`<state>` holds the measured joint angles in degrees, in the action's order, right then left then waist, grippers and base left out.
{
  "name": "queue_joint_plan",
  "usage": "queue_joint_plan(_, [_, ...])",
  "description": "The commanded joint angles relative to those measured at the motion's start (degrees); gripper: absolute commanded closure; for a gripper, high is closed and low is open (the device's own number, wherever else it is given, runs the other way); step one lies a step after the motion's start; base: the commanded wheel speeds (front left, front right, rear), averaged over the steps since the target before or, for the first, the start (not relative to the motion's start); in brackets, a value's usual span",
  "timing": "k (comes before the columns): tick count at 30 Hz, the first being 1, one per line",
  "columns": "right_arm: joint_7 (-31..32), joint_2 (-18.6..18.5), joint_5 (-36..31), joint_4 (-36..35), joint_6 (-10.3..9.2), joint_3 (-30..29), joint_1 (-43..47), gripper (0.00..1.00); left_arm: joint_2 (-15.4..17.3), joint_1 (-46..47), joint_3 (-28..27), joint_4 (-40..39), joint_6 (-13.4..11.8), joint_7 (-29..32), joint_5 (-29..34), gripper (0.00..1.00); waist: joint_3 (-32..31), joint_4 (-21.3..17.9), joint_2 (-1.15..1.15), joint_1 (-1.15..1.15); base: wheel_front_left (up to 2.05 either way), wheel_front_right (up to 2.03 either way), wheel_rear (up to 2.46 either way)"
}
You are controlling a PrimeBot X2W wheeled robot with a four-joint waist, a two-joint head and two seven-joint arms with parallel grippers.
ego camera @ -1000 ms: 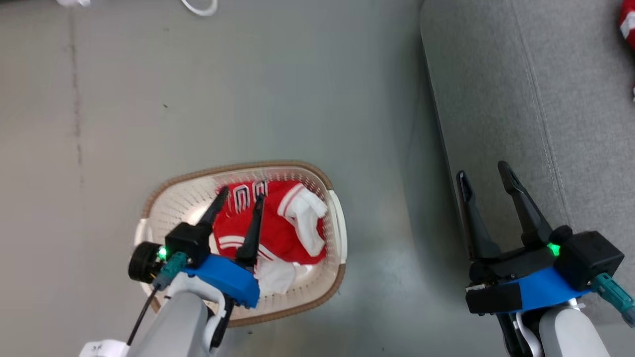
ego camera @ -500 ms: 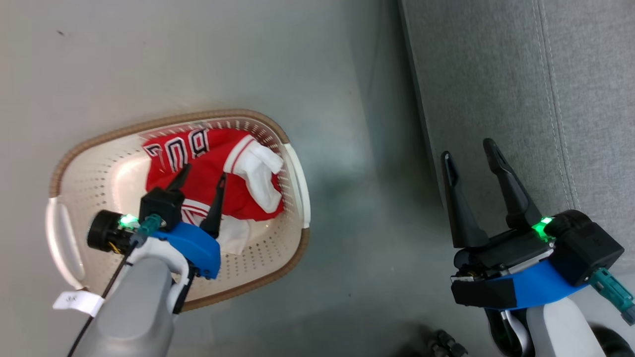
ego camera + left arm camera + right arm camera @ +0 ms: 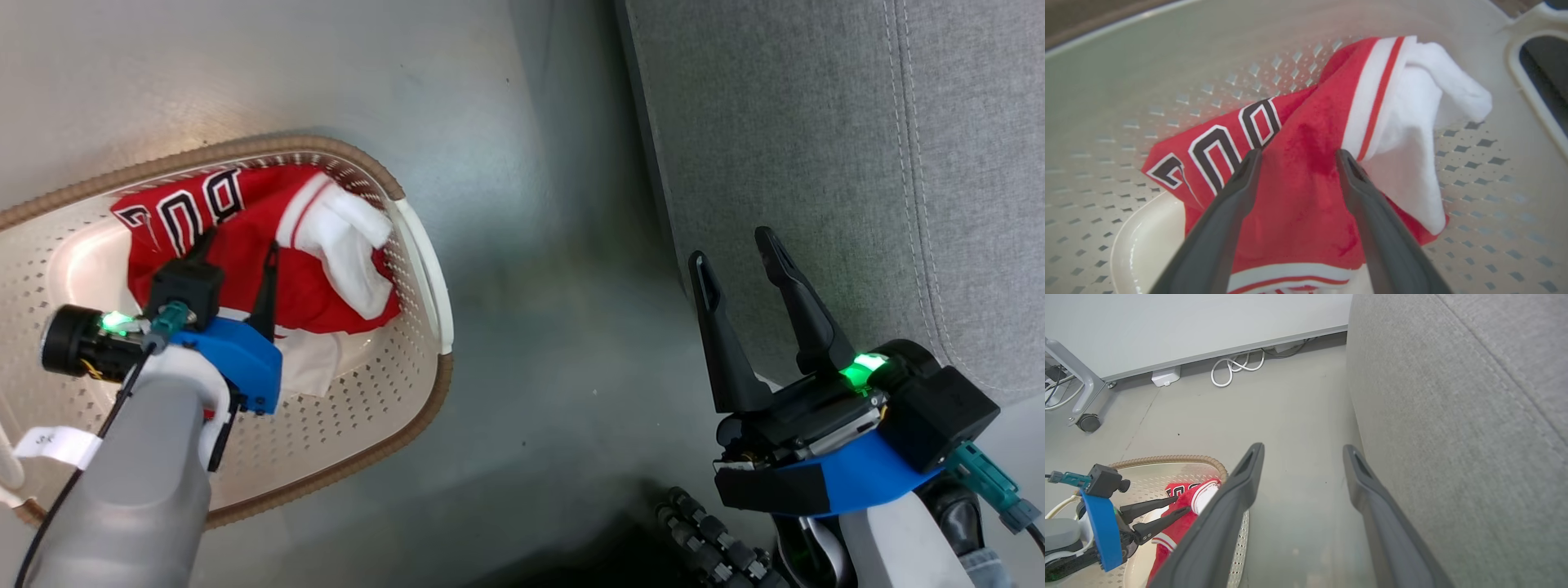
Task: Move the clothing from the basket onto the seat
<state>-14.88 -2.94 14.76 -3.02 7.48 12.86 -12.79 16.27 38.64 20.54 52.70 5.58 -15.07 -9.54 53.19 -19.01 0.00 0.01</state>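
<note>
Left hand (image 3: 1298, 154), fingers apart, straddles crumpled red jersey (image 3: 1306, 200) in perforated cream basket (image 3: 343, 400); right hand (image 3: 732, 247) gapes beside grey fabric sofa cushion (image 3: 816, 122).

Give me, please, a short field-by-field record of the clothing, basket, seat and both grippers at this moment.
Clothing: bright red thin-fabric sports garment with white trim and dark lettering, crumpled inside the basket
Basket: cream-white perforated plastic laundry basket with brown woven-look rim, on the grey floor
Seat: large light grey fabric sofa cushion, right of the basket in the head view
Left gripper: open, fingers spread over the red fabric inside the basket; contact unclear
Right gripper: open, empty, over the floor beside the cushion's edge
</note>
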Motion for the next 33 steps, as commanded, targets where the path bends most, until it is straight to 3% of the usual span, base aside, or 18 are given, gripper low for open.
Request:
queue_joint_plan(1, [-0.34,0.09,0.17,-0.04,0.03,0.02,-0.83,0.00,0.36,1.54,-0.17,0.73,-0.30,-0.15,0.37,0.00,0.66,-0.41,0.00,-0.01,0.00,0.00,0.00])
queue_joint_plan(11, [-0.38,0.09,0.18,-1.05,0.03,0.04,0.64,0.00,-0.44,6.45,1.37,5.72,-3.07,-0.15,1.87,0.00,2.15,0.59,0.00,-0.01,0.00,0.00,0.00])
queue_joint_plan(22, [-0.38,0.09,-0.46,-1.67,0.03,-0.64,2.08,0.00,-1.36,9.74,3.74,11.37,0.90,2.87,0.50,0.00,2.92,1.44,0.00,-0.01,0.00,0.00,0.00])
queue_joint_plan(28, [-0.38,0.09,0.01,-1.89,0.03,-0.11,1.71,0.00,-2.54,10.54,5.62,13.65,1.73,4.22,-0.58,0.02,3.06,1.74,0.00,-0.01,0.00,0.00,0.00])
queue_joint_plan(31, [-0.37,0.09,0.09,-1.91,0.03,0.01,1.31,0.00,-2.78,11.01,6.64,14.48,1.91,4.26,-0.72,1.00,2.96,1.75,0.00,-0.01,0.00,0.00,0.00])
queue_joint_plan(33, [-0.37,0.09,0.04,-1.96,0.03,-0.07,1.09,0.00,-2.96,11.14,7.12,14.85,1.97,3.95,-1.08,1.00,2.91,1.77,0.00,-0.01,0.00,0.00,0.00])
